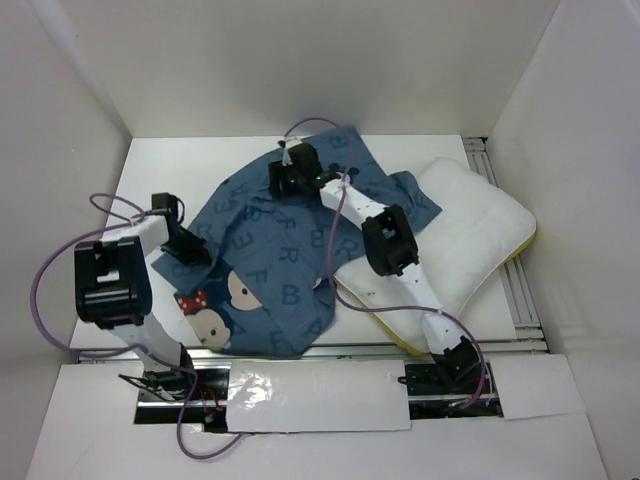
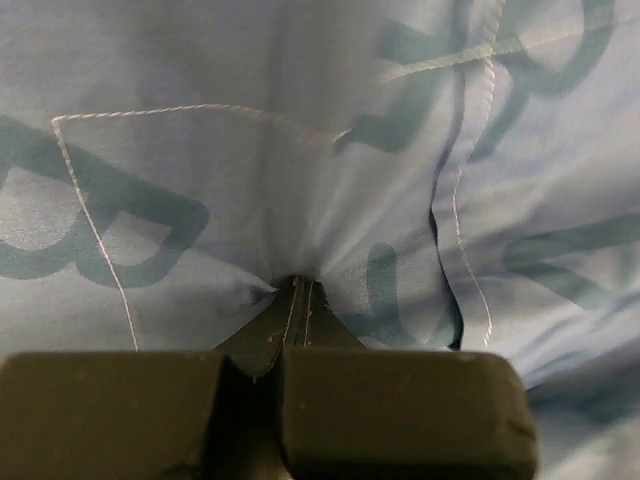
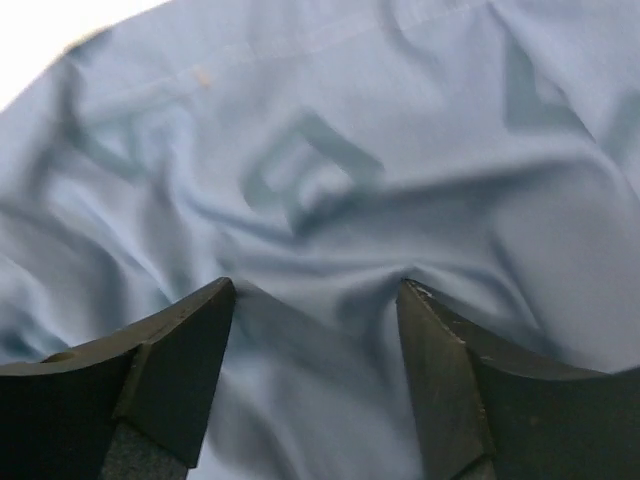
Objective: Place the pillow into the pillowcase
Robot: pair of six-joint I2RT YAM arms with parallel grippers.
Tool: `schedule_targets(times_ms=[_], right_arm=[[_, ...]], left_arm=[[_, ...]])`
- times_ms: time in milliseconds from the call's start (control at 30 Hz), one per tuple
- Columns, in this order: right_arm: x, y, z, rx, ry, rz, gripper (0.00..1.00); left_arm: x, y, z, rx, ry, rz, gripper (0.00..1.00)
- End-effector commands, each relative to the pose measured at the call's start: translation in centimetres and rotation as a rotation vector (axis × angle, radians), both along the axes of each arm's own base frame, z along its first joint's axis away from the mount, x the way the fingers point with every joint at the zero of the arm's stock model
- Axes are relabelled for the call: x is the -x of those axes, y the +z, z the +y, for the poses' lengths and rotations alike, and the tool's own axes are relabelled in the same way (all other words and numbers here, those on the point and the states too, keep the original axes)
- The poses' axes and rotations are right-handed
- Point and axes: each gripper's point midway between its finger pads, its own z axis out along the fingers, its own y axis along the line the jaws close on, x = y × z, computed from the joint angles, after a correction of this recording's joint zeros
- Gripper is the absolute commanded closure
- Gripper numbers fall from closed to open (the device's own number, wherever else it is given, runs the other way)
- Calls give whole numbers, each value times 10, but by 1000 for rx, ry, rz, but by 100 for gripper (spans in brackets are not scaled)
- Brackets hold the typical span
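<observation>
The dusty-blue pillowcase (image 1: 285, 250) with dark letters and mouse faces lies crumpled across the table's middle, partly over the left side of the white pillow (image 1: 465, 235), which lies at the right with a yellow edge. My left gripper (image 1: 190, 245) is shut, pinching a fold of the pillowcase (image 2: 300, 200) at its left edge. My right gripper (image 1: 285, 170) is open, its fingertips (image 3: 215, 300) pressed down on the pillowcase (image 3: 320, 180) near its far edge, cloth sagging between them.
White walls enclose the table on three sides. A metal rail (image 1: 510, 270) runs along the right edge beside the pillow. Purple cables (image 1: 60, 260) loop off both arms.
</observation>
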Motion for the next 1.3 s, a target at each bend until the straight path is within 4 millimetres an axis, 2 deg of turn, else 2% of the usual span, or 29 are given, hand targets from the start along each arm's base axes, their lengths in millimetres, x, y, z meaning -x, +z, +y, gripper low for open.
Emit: schedule_targets(times_ms=[0, 33, 67, 133, 167, 233, 267, 300, 333, 367, 400, 433, 533, 567, 600, 633, 667, 700, 767, 800, 900, 933, 967, 1033, 1067, 1167, 1200, 1233, 1267], right_arm=[[65, -32, 101, -167, 265, 66, 28], [75, -32, 117, -205, 296, 68, 29], [90, -26, 144, -272, 366, 51, 31], [106, -14, 171, -374, 404, 66, 34], [124, 3, 192, -430, 470, 50, 36], [142, 29, 217, -484, 558, -26, 36], [164, 57, 234, -508, 625, -74, 36], [175, 73, 241, -513, 666, -107, 34], [188, 81, 244, -497, 704, -115, 32], [207, 101, 246, -482, 755, -139, 28], [214, 111, 242, -487, 771, -137, 22], [218, 120, 237, -485, 771, -133, 19], [197, 157, 204, -480, 646, -116, 13], [186, 171, 193, -485, 596, -104, 11], [166, 195, 169, -486, 527, -122, 4], [160, 192, 154, -452, 485, -86, 0], [154, 198, 141, -437, 448, -82, 0], [142, 210, 116, -412, 364, -96, 0], [141, 209, 90, -336, 296, -101, 0], [144, 215, 68, -294, 254, -121, 0], [138, 208, 17, -164, 65, -124, 0], [143, 209, -8, -122, -20, -127, 0], [151, 203, -23, -88, -55, -101, 0], [168, 198, -55, -70, -133, -80, 0], [174, 195, -65, -54, -152, -80, 0], [199, 187, -95, -30, -199, -58, 0], [206, 184, -103, -24, -216, -45, 0], [215, 171, -111, -3, -216, -25, 0], [219, 180, -121, -15, -232, -44, 0]], left_arm=[[74, -11, -12, -77, 39, 206, 100], [87, -4, -17, -79, 30, 198, 100], [95, -1, -24, -82, 5, 196, 100], [123, 5, -35, -69, -17, 226, 100], [127, 22, -41, -87, -35, 159, 100], [139, 43, -50, -89, -58, 107, 100], [143, 54, -58, -91, -93, 63, 100], [142, 81, -59, -103, -97, -55, 100], [144, 95, -59, -112, -102, -103, 100], [149, 112, -58, -129, -101, -142, 100], [148, 141, -54, -150, -94, -253, 99], [150, 152, -52, -161, -86, -287, 95], [154, 176, -46, -207, -104, -368, 78], [151, 187, -45, -219, -103, -399, 67], [150, 192, -45, -219, -102, -411, 60], [146, 196, -48, -207, -108, -421, 55], [141, 202, -52, -202, -148, -436, 47], [135, 206, -52, -203, -147, -449, 36], [124, 210, -52, -210, -156, -469, 26], [115, 216, -51, -224, -160, -474, 15], [87, 229, -57, -243, -241, -531, 2], [79, 229, -62, -240, -277, -532, 0], [63, 214, -66, -247, -314, -482, 0], [39, 210, -79, -277, -389, -478, 0], [27, 187, -86, -291, -437, -401, 0], [2, 177, -113, -385, -630, -392, 0], [-13, 165, -120, -426, -691, -361, 0], [-18, 161, -134, -440, -739, -356, 0], [-27, 158, -141, -452, -761, -357, 0]])
